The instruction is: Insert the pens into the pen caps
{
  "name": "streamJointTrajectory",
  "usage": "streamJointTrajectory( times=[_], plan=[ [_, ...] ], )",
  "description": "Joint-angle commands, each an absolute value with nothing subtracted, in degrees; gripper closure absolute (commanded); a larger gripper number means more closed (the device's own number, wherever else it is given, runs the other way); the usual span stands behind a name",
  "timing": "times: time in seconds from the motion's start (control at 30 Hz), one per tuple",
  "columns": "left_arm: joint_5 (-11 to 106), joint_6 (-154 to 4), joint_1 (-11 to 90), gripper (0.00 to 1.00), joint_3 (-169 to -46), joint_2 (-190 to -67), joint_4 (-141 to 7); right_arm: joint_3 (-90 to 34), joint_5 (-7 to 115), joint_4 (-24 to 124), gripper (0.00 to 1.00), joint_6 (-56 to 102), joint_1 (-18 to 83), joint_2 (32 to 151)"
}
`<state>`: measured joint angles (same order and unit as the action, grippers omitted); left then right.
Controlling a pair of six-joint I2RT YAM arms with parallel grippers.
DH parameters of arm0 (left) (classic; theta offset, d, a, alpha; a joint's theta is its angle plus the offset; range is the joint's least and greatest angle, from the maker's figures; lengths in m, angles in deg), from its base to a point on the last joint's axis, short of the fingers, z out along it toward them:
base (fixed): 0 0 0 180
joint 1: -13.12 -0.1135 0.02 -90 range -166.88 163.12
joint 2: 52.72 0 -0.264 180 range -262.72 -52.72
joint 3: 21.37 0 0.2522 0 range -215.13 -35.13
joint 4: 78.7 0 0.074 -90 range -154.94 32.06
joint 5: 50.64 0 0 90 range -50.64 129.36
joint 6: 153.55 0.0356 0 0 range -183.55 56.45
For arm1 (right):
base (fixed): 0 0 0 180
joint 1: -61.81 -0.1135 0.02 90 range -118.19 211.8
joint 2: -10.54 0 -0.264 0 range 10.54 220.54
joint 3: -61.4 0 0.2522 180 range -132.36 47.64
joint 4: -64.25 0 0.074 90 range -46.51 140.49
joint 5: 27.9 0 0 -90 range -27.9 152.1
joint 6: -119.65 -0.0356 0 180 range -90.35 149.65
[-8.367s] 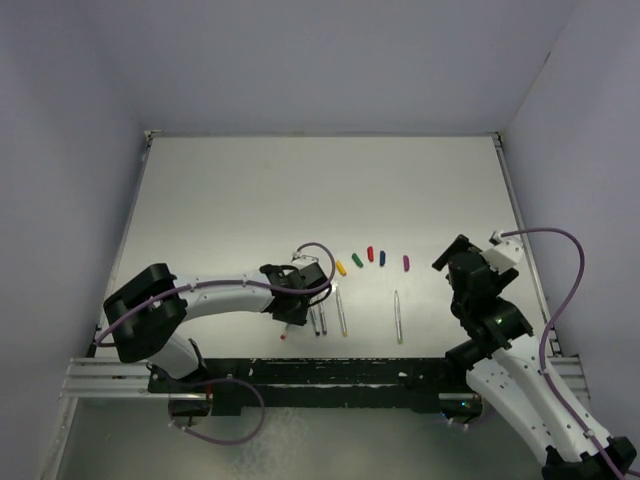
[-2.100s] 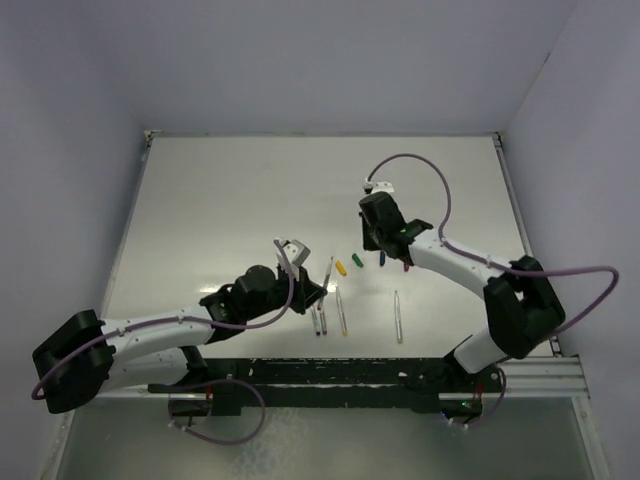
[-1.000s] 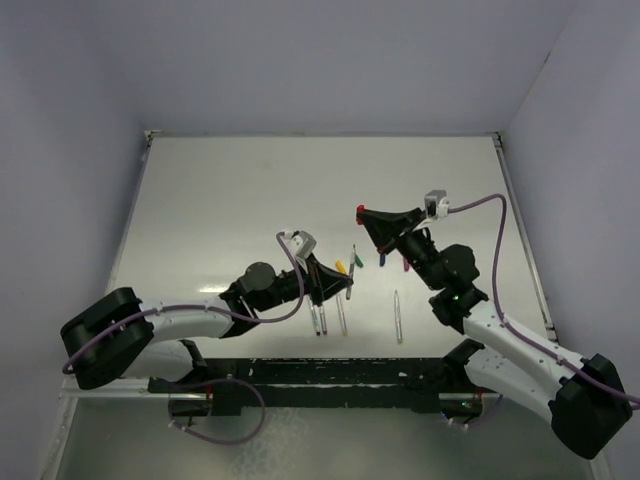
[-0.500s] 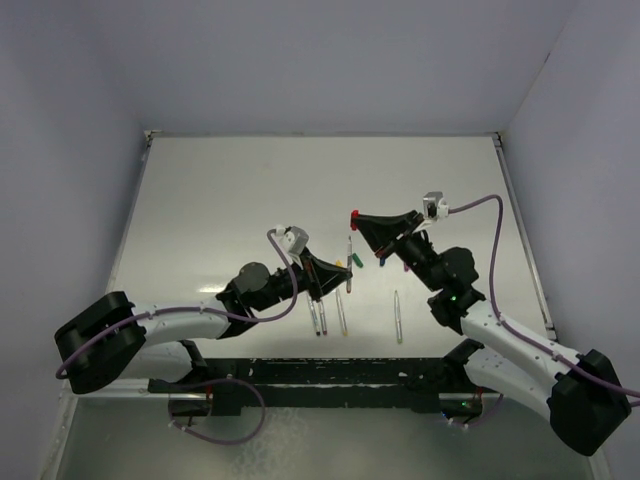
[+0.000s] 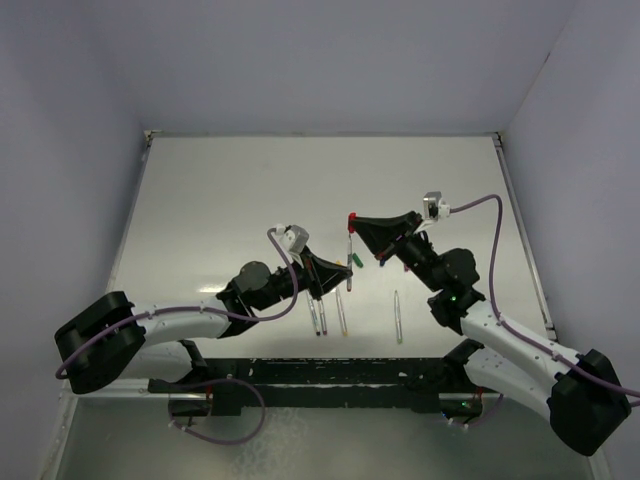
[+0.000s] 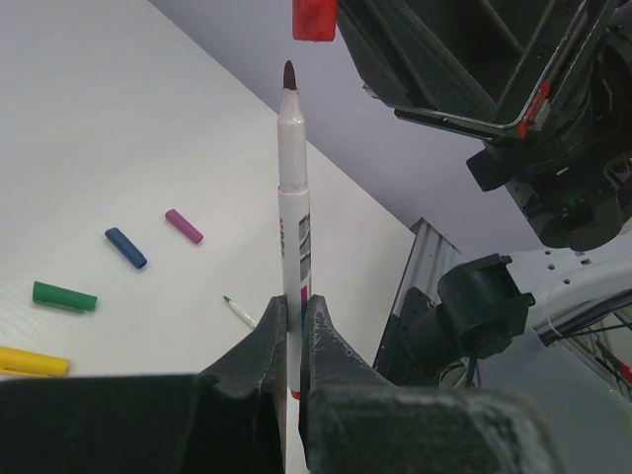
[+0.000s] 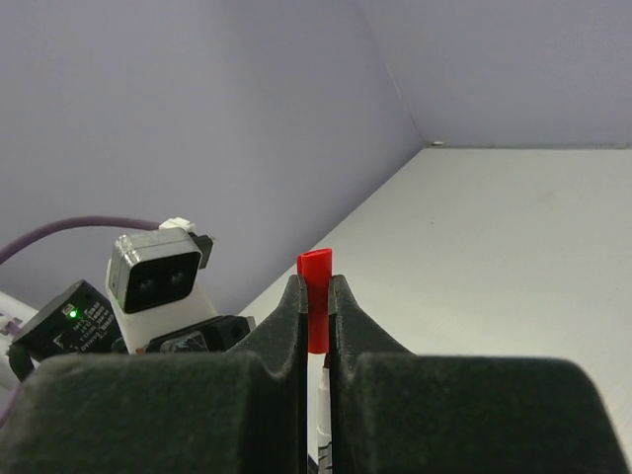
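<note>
My left gripper (image 6: 293,301) is shut on a silvery-white pen (image 6: 294,197), holding it upright with its dark red tip up. Just above the tip hangs the red pen cap (image 6: 314,18), apart from it by a small gap. My right gripper (image 7: 316,286) is shut on that red cap (image 7: 316,296), and the pen's tip (image 7: 324,361) shows just under it. In the top view the held pen (image 5: 349,258) and red cap (image 5: 352,216) meet over the table's middle. Yellow (image 6: 30,362), green (image 6: 64,296), blue (image 6: 125,247) and purple (image 6: 184,225) caps lie on the table.
Several more pens lie near the front edge: two close together (image 5: 318,318), one beside them (image 5: 341,312), one apart to the right (image 5: 398,316). The white table (image 5: 250,190) is walled at the back and sides. The left wrist camera (image 7: 158,267) faces my right gripper.
Over the last second the left gripper has brought the pen from a tilt to upright, under the red cap. The right gripper has shifted slightly left. Both grips are unchanged.
</note>
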<state>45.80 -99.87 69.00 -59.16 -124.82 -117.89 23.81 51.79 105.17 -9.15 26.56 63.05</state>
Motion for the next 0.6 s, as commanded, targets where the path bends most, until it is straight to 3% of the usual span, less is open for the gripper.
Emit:
streamJointTrajectory(
  times=[0.0,0.57],
  plan=[
    [45.3,-99.2,68.6,1.00,-61.4,-124.1,-119.9,24.5,50.4,108.9,1.00,-9.8,26.6,62.6],
    [46.8,-99.8,68.7,1.00,-61.8,-124.9,-119.9,24.2,50.8,109.9,1.00,-8.8,26.6,63.8]
  ],
)
